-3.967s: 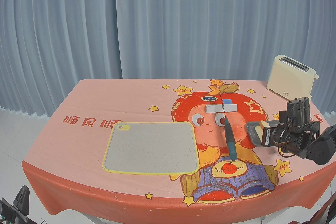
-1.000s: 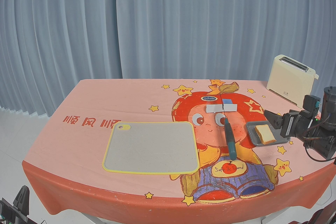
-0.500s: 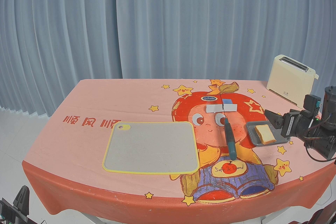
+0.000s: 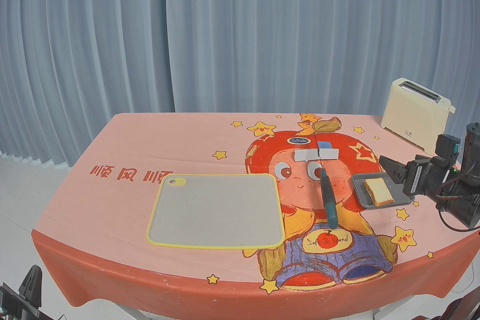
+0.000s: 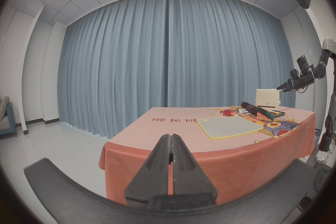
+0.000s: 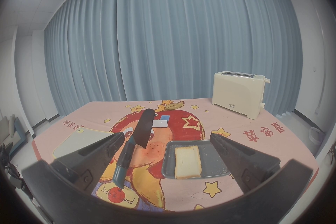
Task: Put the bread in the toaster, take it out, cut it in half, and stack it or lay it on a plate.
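Low off the near-left corner of the table (image 4: 150, 146), the left gripper (image 5: 171, 137) is pinched together, well apart; the right gripper (image 4: 391, 170) is held spread, empty, just right of the tray (image 4: 356, 183) where the bread (image 4: 378, 191) is laid; the toaster (image 4: 416, 116) is set beyond.

plate (image 4: 360, 184) corner hidden behind the right pincer (image 4: 386, 165) — toaster (image 4: 415, 118) slot's inside too dark to tell
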